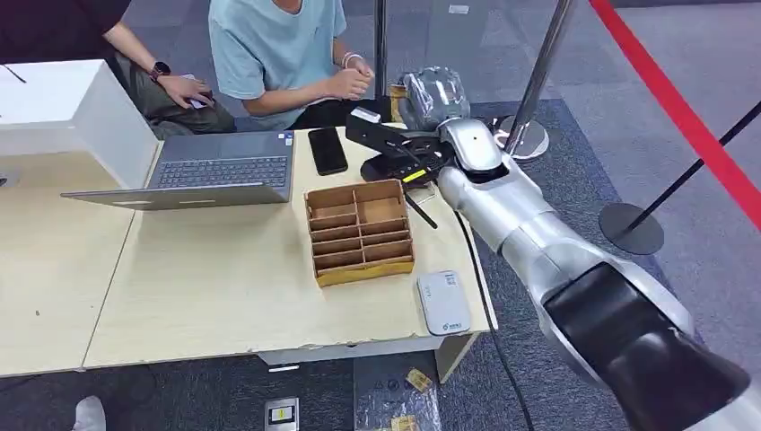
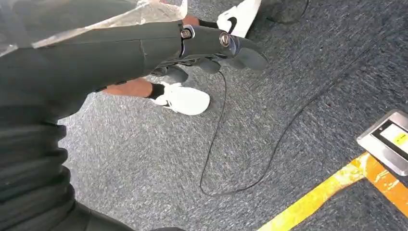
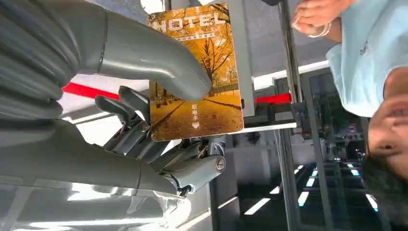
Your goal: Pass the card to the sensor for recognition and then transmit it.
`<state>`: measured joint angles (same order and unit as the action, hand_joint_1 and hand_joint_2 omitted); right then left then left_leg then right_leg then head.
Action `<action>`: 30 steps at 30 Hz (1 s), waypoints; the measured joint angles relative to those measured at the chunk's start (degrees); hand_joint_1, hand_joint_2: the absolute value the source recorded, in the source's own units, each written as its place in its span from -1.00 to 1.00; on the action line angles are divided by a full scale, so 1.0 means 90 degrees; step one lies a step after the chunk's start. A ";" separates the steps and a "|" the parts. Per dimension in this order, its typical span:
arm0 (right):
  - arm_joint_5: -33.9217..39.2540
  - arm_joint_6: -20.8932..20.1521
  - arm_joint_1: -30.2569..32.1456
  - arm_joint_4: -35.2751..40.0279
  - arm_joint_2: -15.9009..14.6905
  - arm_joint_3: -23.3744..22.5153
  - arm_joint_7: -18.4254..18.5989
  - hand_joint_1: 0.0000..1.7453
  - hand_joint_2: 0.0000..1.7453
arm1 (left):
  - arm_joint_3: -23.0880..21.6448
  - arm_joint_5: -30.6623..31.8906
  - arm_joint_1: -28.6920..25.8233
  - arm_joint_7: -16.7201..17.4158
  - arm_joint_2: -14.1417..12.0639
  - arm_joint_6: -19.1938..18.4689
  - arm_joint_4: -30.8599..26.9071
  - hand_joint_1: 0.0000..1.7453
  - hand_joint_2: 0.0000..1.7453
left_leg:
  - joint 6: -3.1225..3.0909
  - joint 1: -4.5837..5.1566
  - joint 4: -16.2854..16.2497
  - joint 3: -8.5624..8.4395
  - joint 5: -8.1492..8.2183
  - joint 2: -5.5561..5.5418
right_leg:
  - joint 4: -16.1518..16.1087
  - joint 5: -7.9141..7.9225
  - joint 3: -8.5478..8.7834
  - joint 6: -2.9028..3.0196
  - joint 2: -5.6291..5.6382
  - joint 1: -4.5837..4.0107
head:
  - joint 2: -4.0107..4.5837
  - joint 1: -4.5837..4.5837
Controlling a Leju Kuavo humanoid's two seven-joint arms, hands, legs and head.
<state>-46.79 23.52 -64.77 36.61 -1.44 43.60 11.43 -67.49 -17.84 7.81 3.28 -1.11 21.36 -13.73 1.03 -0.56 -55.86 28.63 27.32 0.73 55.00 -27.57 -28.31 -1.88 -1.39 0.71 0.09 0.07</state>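
**A roped-off demo corner in an office or exhibition hall**

We stood in what looked like an office or showroom floor. Grey carpet [image 2: 144, 159] ran underfoot, marked with yellow tape [image 2: 332, 192]. Pale wooden tables [image 1: 215, 287] carried an open laptop [image 1: 220, 171], a phone [image 1: 328, 150] and a cardboard sorting box [image 1: 361, 231]. Metal stanchions [image 1: 538, 81] with a red barrier strap [image 1: 682, 108] fenced our area, and two people [image 1: 278, 54] sat behind the table.

So there's a light wooden table [image 1: 224, 278] with an open laptop [image 1: 211, 171], black phone [image 1: 328, 151], divided cardboard box [image 1: 361, 231], small white card reader [image 1: 444, 303] and a black device [image 1: 399, 148] near the far edge.
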 joint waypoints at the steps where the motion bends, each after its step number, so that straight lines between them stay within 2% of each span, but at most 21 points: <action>1: -0.0015 0.0000 0.0001 -0.0007 -0.0002 0.0014 0.0000 1.00 1.00 | 0.0000 0.0002 0.0000 0.0000 0.0000 0.0000 0.0000 -1.00 1.00 | 0.0000 0.0000 0.0000 0.0001 0.0000 0.0000 | 0.0000 0.0000 -0.0001 0.0000 0.0000 0.0000 | 0.0000 0.0000; 20: -0.0197 -0.0027 0.0005 -0.0039 -0.0083 0.0160 0.0012 0.98 1.00 | 0.0000 0.0056 0.0005 0.0000 0.0000 0.0002 0.0000 -1.00 1.00 | 0.0000 0.0000 -0.0001 -0.0001 0.0000 0.0000 | 0.0000 0.0000 0.0000 0.0000 0.0000 0.0000 | 0.0000 0.0000; 21: -0.0204 -0.0027 0.0005 -0.0039 -0.0085 0.0160 0.0012 -0.72 1.00 | 0.0000 0.0058 0.0006 0.0000 0.0002 0.0002 0.0000 -1.00 1.00 | 0.0000 0.0000 -0.0001 -0.0001 0.0000 0.0000 | 0.0000 0.0000 0.0000 0.0000 0.0000 0.0000 | 0.0000 0.0000; 22: -0.0204 -0.0027 0.0005 -0.0039 -0.0087 0.0163 0.0012 -0.98 1.00 | 0.0000 0.0058 0.0008 0.0000 0.0005 0.0000 0.0000 -1.00 1.00 | 0.0000 0.0000 -0.0001 -0.0002 0.0000 0.0000 | 0.0000 0.0000 -0.0001 0.0000 0.0000 0.0000 | 0.0000 0.0000; 30: -0.0311 0.0085 0.0010 -0.0039 -0.0107 0.0165 0.0058 -1.00 1.00 | 0.0000 0.0078 0.0019 0.0000 0.0012 0.0000 0.0000 -1.00 1.00 | 0.0000 0.0000 -0.0001 -0.0001 0.0000 0.0000 | 0.0001 0.0000 0.0000 0.0000 0.0001 0.0000 | 0.0000 0.0000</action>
<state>-49.59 24.28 -64.68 36.26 -2.40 45.09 11.96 -67.49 -17.14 7.98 3.28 -1.01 21.35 -13.73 1.03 -0.56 -55.87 28.61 27.32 0.73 55.01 -27.57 -28.31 -1.89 -1.38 0.71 0.09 0.07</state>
